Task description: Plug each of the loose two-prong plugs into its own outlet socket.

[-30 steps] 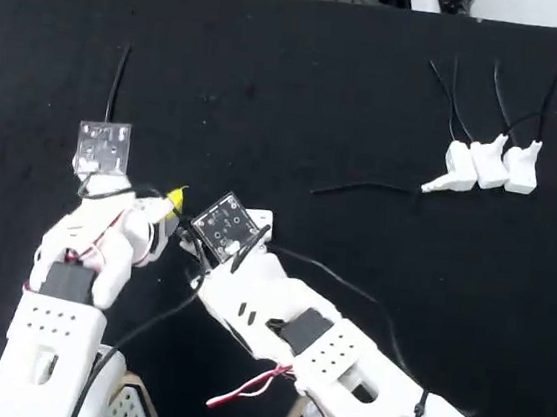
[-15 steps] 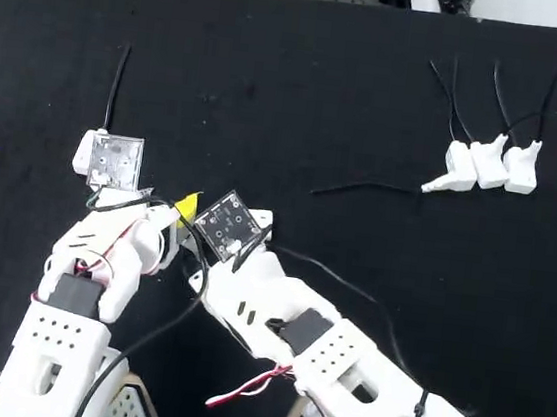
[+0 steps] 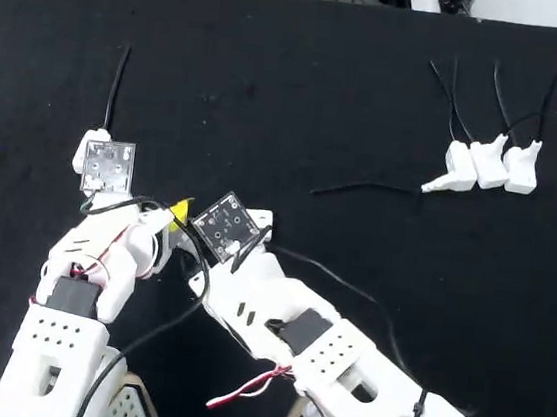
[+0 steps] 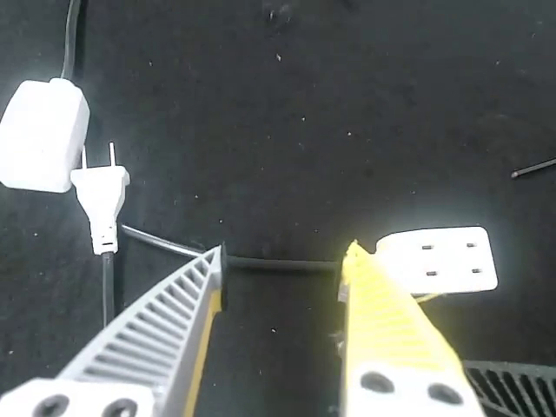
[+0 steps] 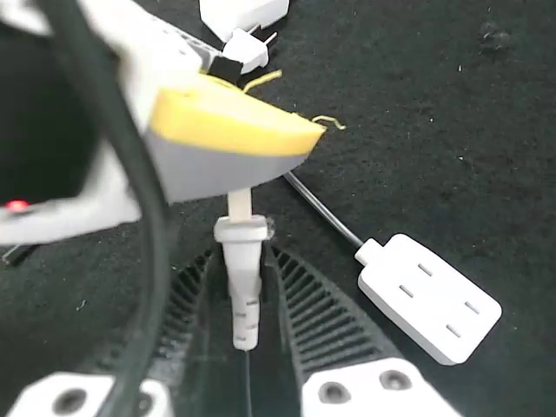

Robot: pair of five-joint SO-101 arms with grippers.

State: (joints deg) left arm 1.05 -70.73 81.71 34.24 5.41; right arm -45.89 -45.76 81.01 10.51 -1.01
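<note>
— Since the earlier frames the left arm has drawn back a little toward its base. That has uncovered a white plastic block (image 3: 91,141) on the end of a black cord, near the left side of the black cloth tabletop (image 3: 273,77). The right arm has kept its place.
— What lies by that block?
— A small white two-prong plug (image 4: 100,195) lies flat just beside it, with its prongs toward the block.
— And the left pincer (image 4: 284,257)?
— Its jaws are wide apart and grip nothing. A thin black cord (image 4: 278,263) runs across the gap at the fingertips.
— Next over?
— The right pincer (image 5: 239,256) is clamped on a slim white two-prong plug (image 5: 239,291), held by its body. The prongs point away from the wrist, toward the left arm's yellow-and-grey finger (image 5: 226,139) just ahead of them. A flat white plastic outlet socket (image 5: 430,295) with two pairs of slots lies on the tabletop near that pincer, apart from the held plug.
— Further right?
— A loose black wire (image 3: 361,188) lies mid-tabletop. At its right end, near the right edge, sits a cluster of three white plastic cord ends (image 3: 490,164). They touch one another, and their black cords fan away toward the far side. I cannot tell whether they are plugs or sockets.
</note>
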